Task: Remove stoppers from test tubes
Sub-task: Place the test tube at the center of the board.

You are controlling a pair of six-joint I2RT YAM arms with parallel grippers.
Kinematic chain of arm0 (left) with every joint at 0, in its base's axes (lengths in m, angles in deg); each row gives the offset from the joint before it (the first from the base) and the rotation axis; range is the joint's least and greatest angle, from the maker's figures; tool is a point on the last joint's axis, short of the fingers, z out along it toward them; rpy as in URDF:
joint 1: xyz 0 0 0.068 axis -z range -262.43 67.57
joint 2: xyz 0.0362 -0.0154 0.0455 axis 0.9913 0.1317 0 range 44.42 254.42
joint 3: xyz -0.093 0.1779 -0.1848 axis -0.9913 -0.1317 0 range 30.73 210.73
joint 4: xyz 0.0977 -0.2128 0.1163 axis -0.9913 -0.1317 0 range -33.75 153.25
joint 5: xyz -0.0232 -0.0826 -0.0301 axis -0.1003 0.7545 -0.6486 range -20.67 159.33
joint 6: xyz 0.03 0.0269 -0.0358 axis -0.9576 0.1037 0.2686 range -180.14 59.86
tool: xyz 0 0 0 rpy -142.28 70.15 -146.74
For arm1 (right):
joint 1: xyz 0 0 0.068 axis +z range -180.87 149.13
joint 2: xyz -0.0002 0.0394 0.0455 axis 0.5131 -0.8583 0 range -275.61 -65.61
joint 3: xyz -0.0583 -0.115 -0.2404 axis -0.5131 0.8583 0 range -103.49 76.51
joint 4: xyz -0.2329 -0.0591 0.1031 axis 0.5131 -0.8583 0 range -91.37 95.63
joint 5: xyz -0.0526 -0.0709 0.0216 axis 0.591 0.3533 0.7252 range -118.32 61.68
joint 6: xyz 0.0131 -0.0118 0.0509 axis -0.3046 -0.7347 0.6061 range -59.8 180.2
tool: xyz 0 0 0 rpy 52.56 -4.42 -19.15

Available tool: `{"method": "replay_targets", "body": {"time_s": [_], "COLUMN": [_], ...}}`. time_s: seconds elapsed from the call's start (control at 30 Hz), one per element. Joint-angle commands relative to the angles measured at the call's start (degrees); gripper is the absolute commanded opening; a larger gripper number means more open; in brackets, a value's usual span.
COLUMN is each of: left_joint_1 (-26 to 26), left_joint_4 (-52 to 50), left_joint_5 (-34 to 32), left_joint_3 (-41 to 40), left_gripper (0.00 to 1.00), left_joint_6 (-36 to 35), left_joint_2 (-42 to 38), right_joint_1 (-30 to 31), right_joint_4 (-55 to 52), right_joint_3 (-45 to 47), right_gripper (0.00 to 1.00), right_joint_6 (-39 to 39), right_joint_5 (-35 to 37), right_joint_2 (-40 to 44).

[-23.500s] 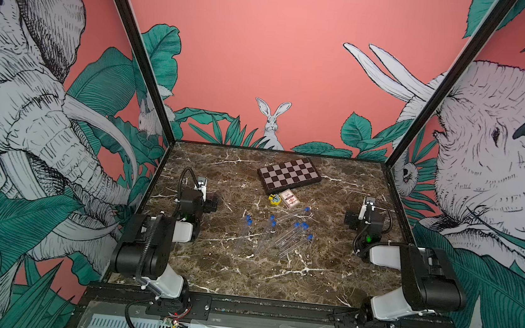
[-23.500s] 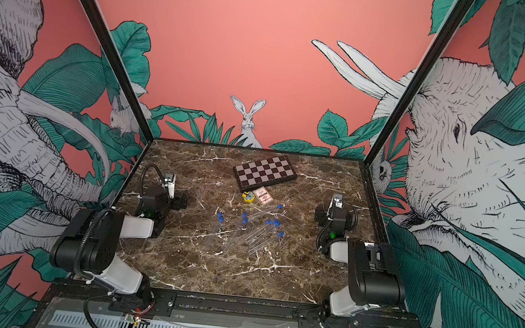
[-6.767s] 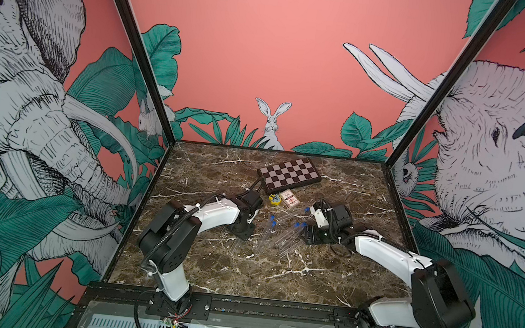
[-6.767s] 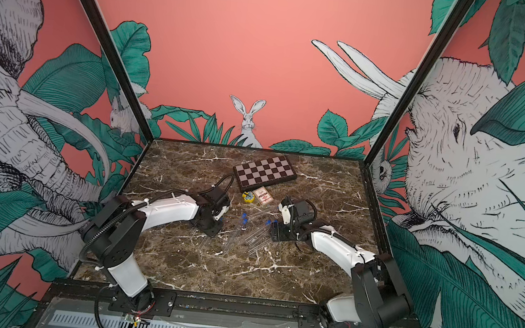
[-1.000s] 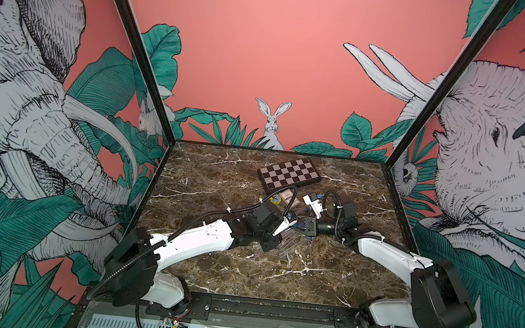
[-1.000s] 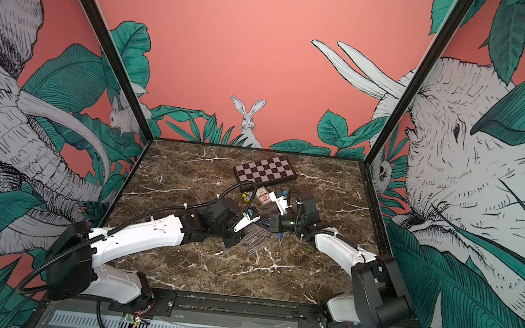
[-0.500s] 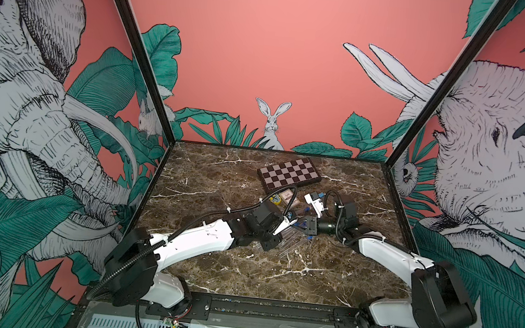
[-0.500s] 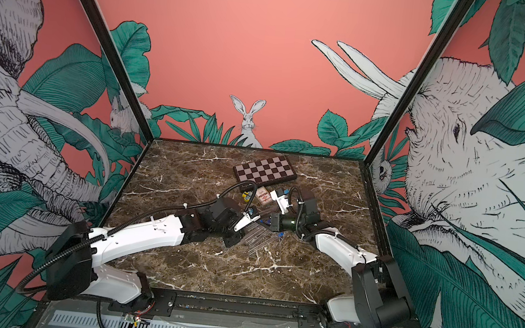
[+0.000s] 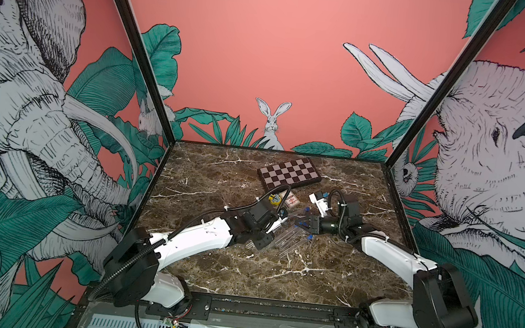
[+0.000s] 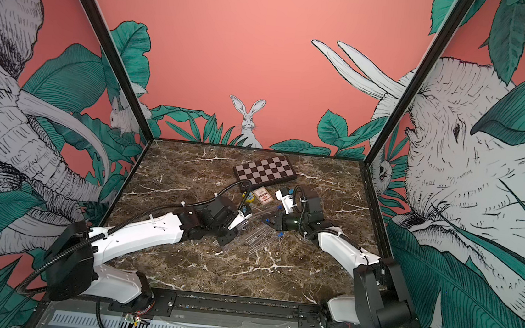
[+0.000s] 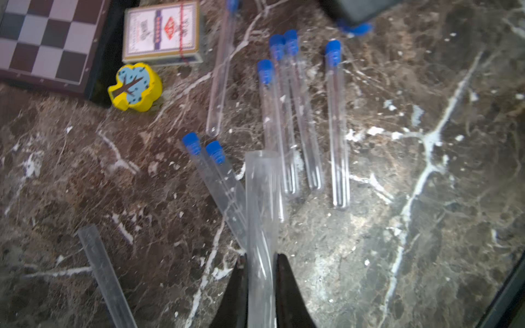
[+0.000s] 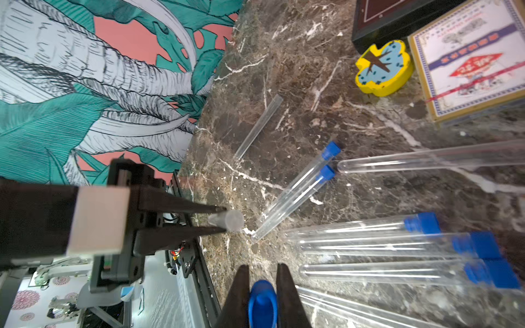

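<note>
Your left fingers (image 11: pixel 285 281) are clamped on a slim clear plastic test tube (image 11: pixel 260 198) with a bare mouth. Your right fingers (image 12: pixel 284 284) pinch a small blue plastic stopper (image 12: pixel 262 301). Both are held over the middle of the dark marble bench (image 11: pixel 426 227). Carry the stopper clear of the capped tubes (image 11: pixel 336 127) before releasing it, then lay the tube flat so it cannot roll.

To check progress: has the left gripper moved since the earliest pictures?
Yes. The left gripper went from the table's left side toward the middle, nearer the chessboard.
</note>
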Motion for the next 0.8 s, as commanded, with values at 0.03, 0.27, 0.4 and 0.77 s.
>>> {"method": "replay_targets", "body": {"time_s": [0.03, 0.27, 0.4, 0.77], "left_joint_1": [-5.7, -10.2, -10.2, -12.9], "left_joint_4": [-4.2, -9.4, -10.4, -13.0], "left_joint_5": [-3.2, -8.9, -10.8, -13.8], "left_joint_3": [0.2, 6.2, 10.0, 14.4], "left_gripper": [0.08, 0.08, 0.08, 0.08], "left_joint_6": [4.2, 7.6, 8.6, 12.2], "left_joint_2": [-0.8, 8.3, 13.9, 22.6], "right_joint_1": [-0.2, -0.2, -0.3, -0.8], "right_joint_4": [-6.3, -11.1, -12.2, -13.2], "right_joint_3": [-1.5, -2.3, -2.5, -2.3], "right_gripper": [0.13, 0.13, 0.13, 0.13], "right_joint_6": [-4.6, -7.0, -7.6, -7.7], "right_joint_5": [5.2, 10.5, 11.4, 12.3], "right_joint_2": [1.3, 1.9, 2.5, 3.0]}}
